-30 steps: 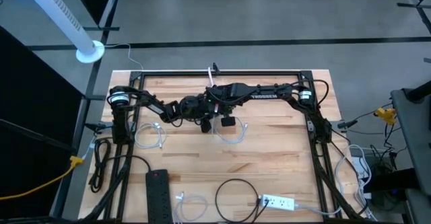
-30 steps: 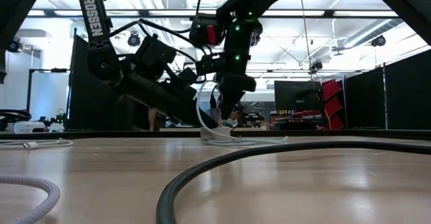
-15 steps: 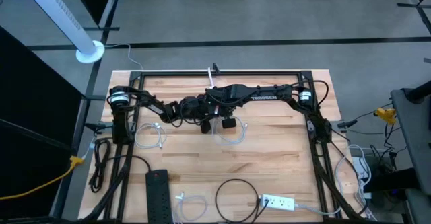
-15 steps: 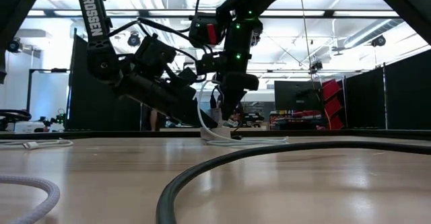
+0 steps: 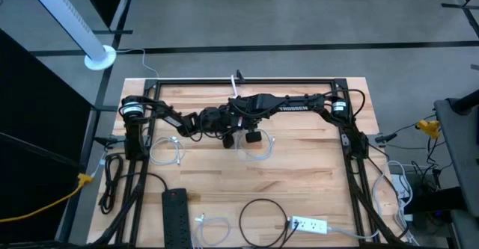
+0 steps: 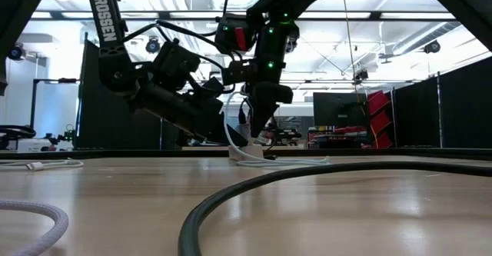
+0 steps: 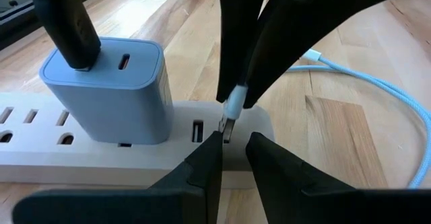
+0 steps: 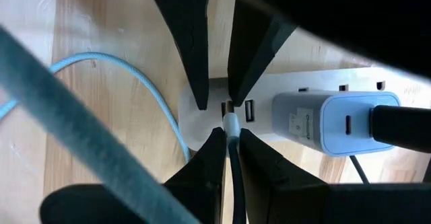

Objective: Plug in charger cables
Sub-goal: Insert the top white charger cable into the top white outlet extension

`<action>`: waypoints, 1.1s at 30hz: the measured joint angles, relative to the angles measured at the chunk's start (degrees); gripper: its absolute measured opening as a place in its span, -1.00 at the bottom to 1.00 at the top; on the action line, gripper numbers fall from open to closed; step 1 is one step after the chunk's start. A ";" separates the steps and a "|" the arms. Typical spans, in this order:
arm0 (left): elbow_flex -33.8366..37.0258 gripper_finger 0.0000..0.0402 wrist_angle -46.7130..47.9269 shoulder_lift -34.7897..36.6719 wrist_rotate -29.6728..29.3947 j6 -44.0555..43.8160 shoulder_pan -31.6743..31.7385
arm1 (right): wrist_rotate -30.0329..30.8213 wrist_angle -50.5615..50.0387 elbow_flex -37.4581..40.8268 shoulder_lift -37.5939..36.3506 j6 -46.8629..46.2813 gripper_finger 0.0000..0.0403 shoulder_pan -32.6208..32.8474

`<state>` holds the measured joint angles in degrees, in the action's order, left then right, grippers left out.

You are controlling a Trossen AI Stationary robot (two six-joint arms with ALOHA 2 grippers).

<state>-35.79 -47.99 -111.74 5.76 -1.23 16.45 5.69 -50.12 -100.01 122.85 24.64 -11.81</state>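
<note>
A white power strip (image 7: 135,158) lies at the table's far centre. A grey-blue charger block (image 7: 108,89) is plugged into it, with a black cable in its port. My right gripper (image 8: 231,133) is shut on the white plug (image 7: 232,104) of a pale blue charger cable (image 7: 377,89). The plug's metal tip stands just above a USB port at the strip's end. The cable's loop (image 5: 254,152) lies on the wood beside the strip. My left gripper (image 7: 233,140) is open a little, with a fingertip on each side of that port. My right gripper pinches the white plug's body (image 8: 231,124) between its two fingers, from above and pointing down. The plug stands upright, metal tip down, clear of the strip; the cable runs up between the fingers. My left gripper comes slanting down from the table's left. Its fingertips (image 8: 202,103) lie at the strip's top by the USB ports; I cannot tell whether they touch it.
A black power strip (image 5: 174,211) lies at the near left and a second white strip (image 5: 308,223) at the near right. A black cable loop (image 5: 262,219) and white coils (image 5: 168,152) (image 5: 213,226) lie between them. A black coil (image 5: 112,180) sits by the left edge.
</note>
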 joint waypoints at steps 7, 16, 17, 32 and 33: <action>0.02 -0.65 -0.02 0.00 -0.04 0.02 0.00 | -0.10 0.73 0.00 0.00 -0.02 -0.94 0.04; -0.09 -0.65 0.44 0.00 -0.16 0.25 -0.02 | 0.58 -2.49 -0.19 -0.26 0.44 -0.94 0.10; -0.11 -0.65 0.48 0.00 -0.19 0.28 -0.04 | 0.61 -2.80 -0.16 -0.44 0.59 -0.94 0.18; -0.11 -0.65 0.52 0.00 -0.13 -0.07 -0.04 | -1.50 -2.12 0.00 -0.79 0.05 -0.94 0.94; -0.11 -0.65 0.52 0.00 -0.13 -0.09 -0.04 | -1.35 -2.12 0.00 -0.79 0.05 -0.94 0.94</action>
<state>-35.90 -47.46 -111.74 5.63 -1.32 16.40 4.33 -52.24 -100.01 122.06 24.69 -10.87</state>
